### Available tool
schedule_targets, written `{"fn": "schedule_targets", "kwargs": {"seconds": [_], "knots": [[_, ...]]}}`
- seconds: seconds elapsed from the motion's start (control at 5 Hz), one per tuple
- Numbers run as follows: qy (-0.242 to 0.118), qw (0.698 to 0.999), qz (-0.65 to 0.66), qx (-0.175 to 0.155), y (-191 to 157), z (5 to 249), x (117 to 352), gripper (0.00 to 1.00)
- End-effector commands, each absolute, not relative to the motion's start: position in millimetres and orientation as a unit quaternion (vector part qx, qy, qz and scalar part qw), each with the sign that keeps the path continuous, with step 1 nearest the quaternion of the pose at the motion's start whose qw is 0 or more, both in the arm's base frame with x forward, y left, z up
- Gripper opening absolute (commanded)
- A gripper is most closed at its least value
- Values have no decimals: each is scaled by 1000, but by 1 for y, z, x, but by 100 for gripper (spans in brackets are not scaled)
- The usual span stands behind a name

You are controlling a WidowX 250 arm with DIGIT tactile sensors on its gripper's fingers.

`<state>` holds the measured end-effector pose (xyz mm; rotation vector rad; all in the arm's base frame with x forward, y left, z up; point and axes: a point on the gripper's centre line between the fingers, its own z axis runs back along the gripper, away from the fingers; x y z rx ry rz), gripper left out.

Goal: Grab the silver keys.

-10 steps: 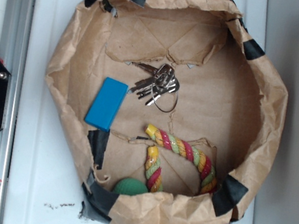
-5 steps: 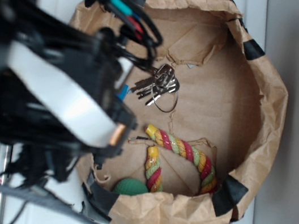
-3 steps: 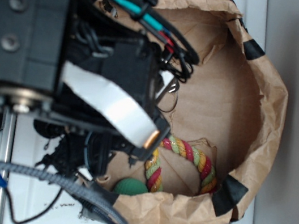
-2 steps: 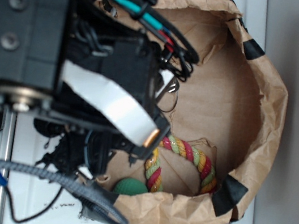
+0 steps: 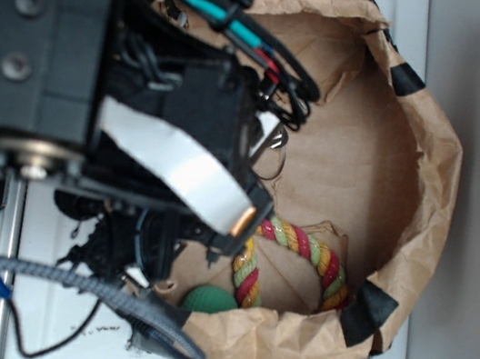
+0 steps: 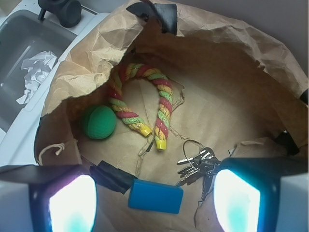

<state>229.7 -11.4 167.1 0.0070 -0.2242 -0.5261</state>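
Observation:
The silver keys [image 6: 200,163] lie on the brown paper floor of the bag, fanned out from a thin wire ring. My gripper [image 6: 154,203] hangs open above the bag floor. Its right finger [image 6: 236,200] sits just right of the keys and overlaps them; its left finger [image 6: 72,203] is far to the left. A flat blue block [image 6: 155,195] lies between the fingers, left of the keys. In the exterior view my arm [image 5: 101,73] covers the keys, and only the edge of their ring [image 5: 281,161] peeks out.
A crumpled paper bag wall [image 6: 231,43] [image 5: 425,174] rings everything. A multicoloured rope toy [image 6: 140,104] [image 5: 303,245] and a green ball [image 6: 98,122] [image 5: 209,301] lie beyond the keys. Black tape [image 6: 113,176] sits left of the block. A sink [image 6: 29,53] is outside the bag.
My arm swung in from the left over the bag and covered the block and keys. Over the last half second it has held still.

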Motion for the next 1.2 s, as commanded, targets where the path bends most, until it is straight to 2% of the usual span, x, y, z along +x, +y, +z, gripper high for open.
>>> {"fn": "schedule_targets", "kwargs": {"seconds": [0.0, 0.2, 0.4, 0.6, 0.8, 1.0], "knots": [[-132, 962, -241, 5, -17, 156, 255, 100], [-150, 963, -223, 1, -9, 147, 272, 100], [-147, 963, -225, 12, -1, 138, 275, 100], [-143, 961, -220, 90, 10, 117, 274, 100], [-115, 959, -225, 130, 23, 108, 271, 100], [-108, 957, -230, 141, 27, 102, 268, 100]]}}
